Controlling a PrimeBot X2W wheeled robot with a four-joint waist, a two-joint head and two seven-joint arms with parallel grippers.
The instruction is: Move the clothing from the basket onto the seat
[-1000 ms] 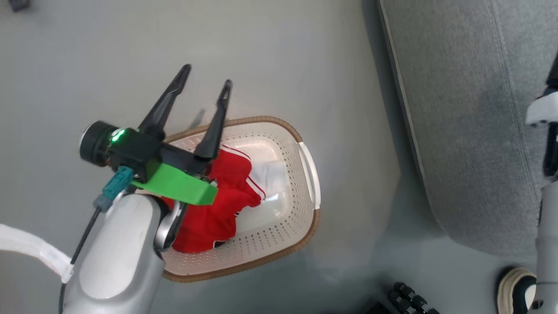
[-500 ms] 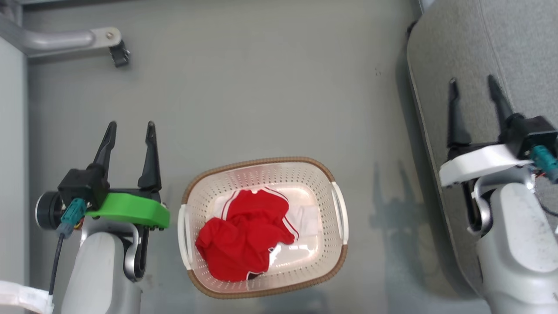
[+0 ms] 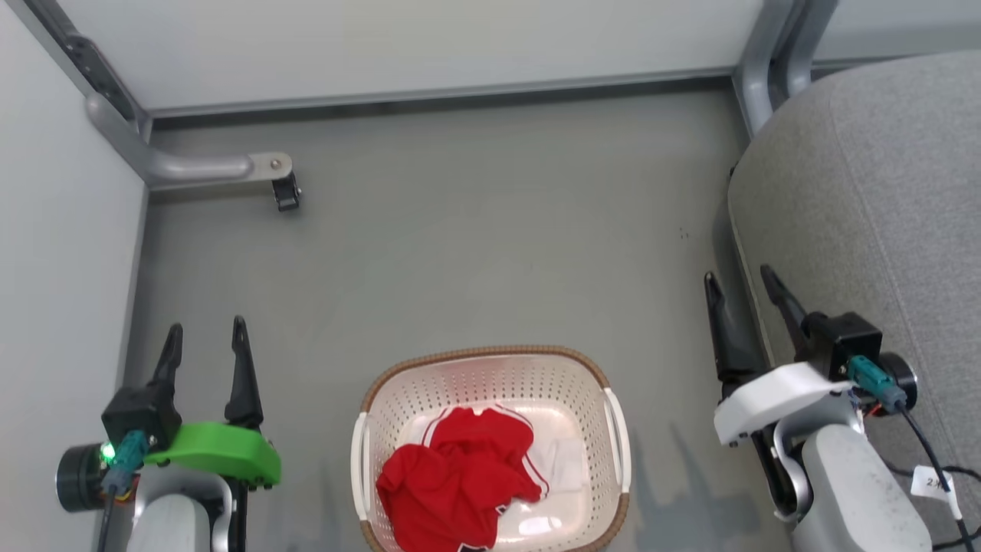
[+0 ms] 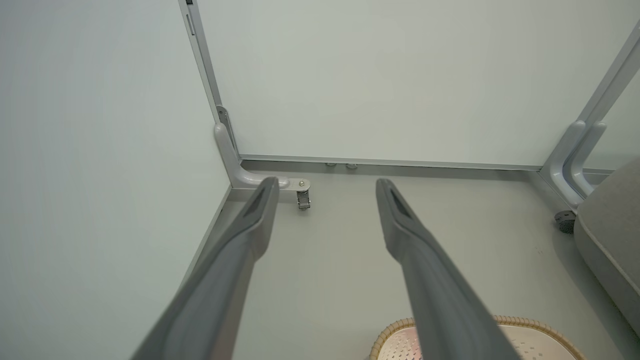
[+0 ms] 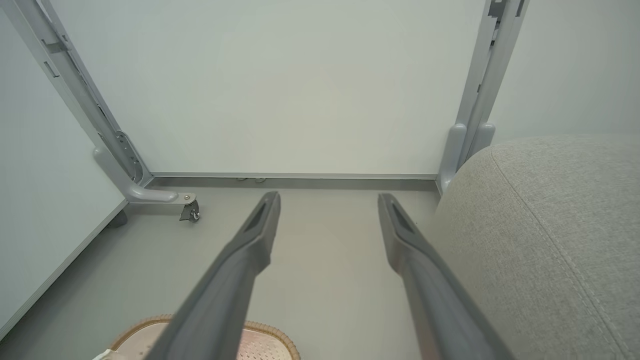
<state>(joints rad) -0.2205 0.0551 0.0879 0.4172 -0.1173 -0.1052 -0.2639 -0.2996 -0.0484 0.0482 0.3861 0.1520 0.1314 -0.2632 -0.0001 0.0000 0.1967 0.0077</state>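
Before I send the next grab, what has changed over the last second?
The left gripper has pulled off the basket to its left side, empty; the right gripper now sits beside the seat. The head camera tilted up too. Both jaws stay open, and the red clothing still lies in the basket.

The clothing [image 3: 452, 491] is bright red with thin white stripes. The basket [image 3: 490, 381] is cream, dotted all over with small holes, with a woven-looking brown rim and white handles. The seat [image 3: 866, 199] is a flecked grey weave and the floor [image 3: 475, 253] plain grey. The left gripper [image 3: 207, 325] has a green mount, the right gripper [image 3: 737, 274] a white one, each with 2 black fingers.
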